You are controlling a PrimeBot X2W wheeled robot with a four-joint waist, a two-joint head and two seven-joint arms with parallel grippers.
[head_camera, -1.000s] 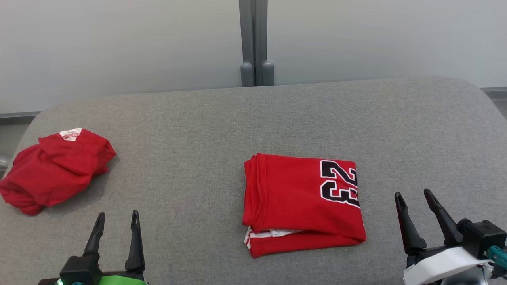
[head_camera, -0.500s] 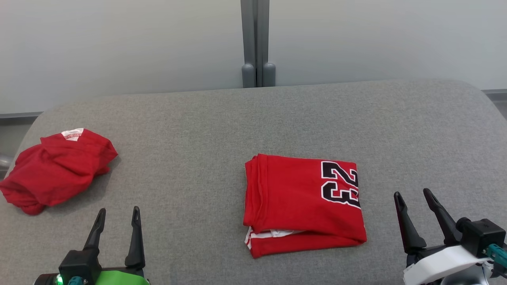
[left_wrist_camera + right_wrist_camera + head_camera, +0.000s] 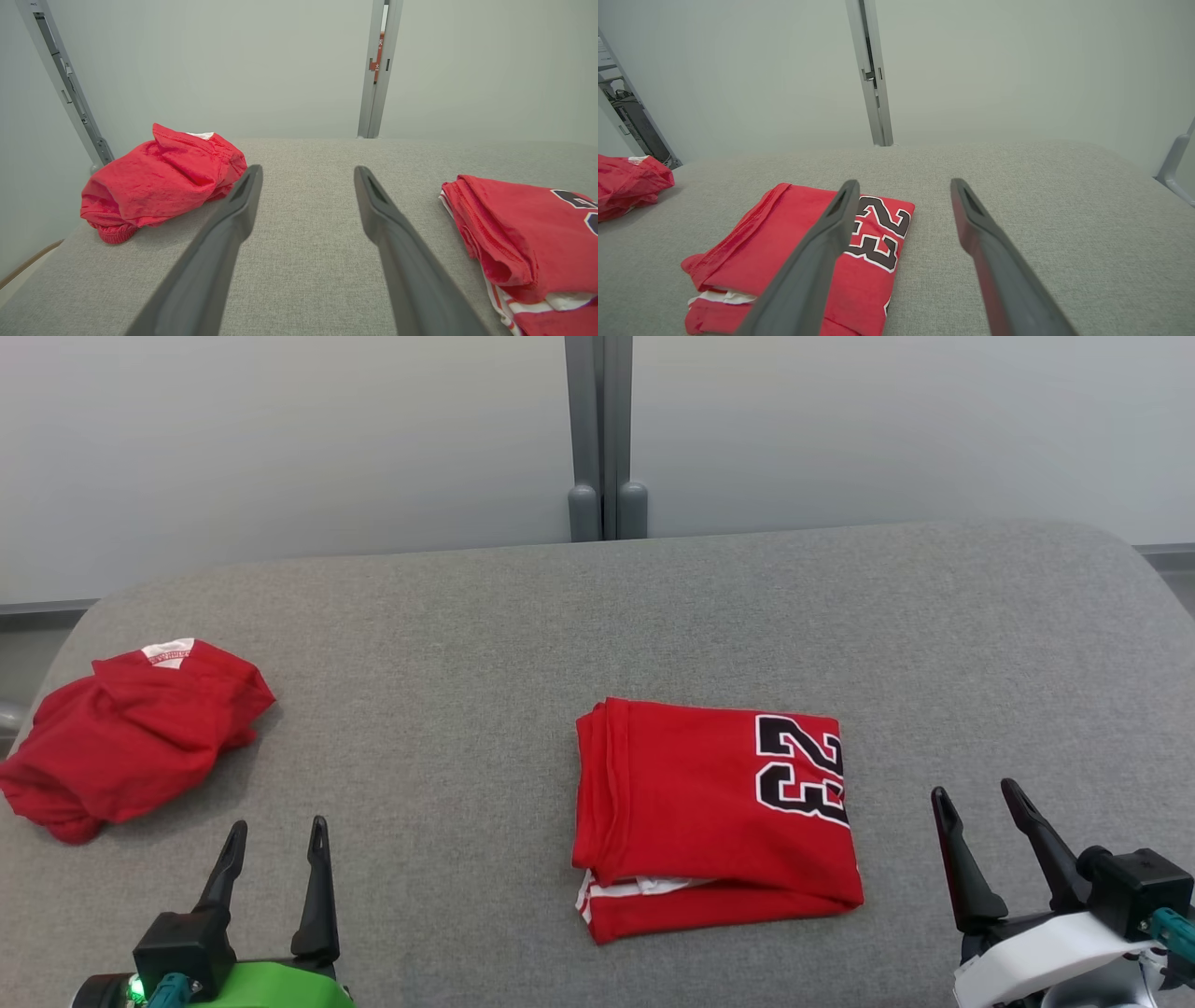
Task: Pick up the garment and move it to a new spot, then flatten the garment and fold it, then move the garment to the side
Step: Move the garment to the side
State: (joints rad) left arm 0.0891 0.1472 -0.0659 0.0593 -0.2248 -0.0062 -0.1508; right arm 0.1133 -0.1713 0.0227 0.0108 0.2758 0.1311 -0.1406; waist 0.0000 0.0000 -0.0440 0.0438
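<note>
Head view: right end effector spread, empty, low right. Left end effector spread, empty, low left. Folded jersey lies mid-worktop, near right one, up and to its left, well apart from left one; right arm nearer. Near-square, stacked fold edges face left. Crumpled red garment at far left edge.

Bright, even light is bathing all views. A soft shadow is pooling beside the crumpled garment.

Left gripper spread; crumpled garment beside.
</note>
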